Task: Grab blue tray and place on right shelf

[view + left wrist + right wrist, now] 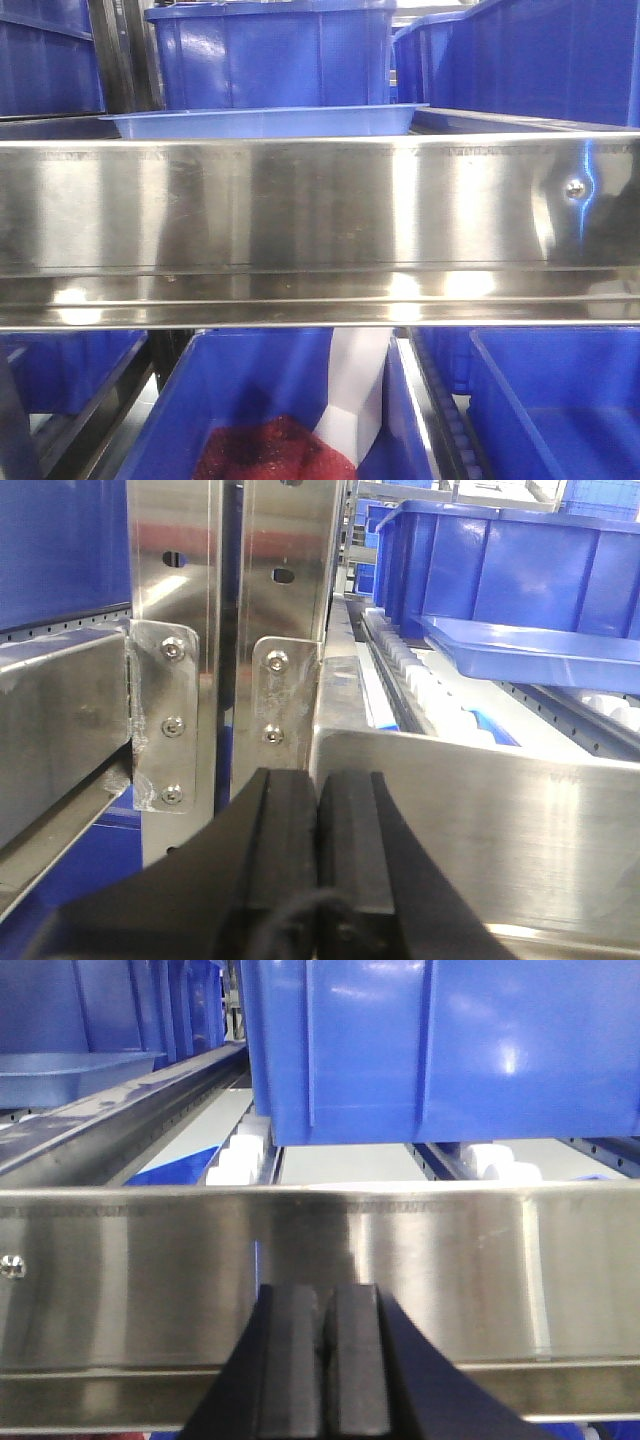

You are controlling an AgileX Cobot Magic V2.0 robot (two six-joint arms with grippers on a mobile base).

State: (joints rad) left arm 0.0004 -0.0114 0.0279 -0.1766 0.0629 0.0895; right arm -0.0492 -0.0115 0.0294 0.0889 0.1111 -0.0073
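Steel shelf with its tall lip fills the front view; the blue tray lies on it behind the lip, before a deep bin. This view shows lower bins with red cloth. Left gripper and right gripper have pads pressed together, holding nothing, facing the lip.

blue tray: light periwinkle, shallow, flared rim, sitting flat on the rack's rollers | ahead and right of left gripper, ahead-left of right gripper | right shelf: brushed steel, tall shiny front lip just past both grippers
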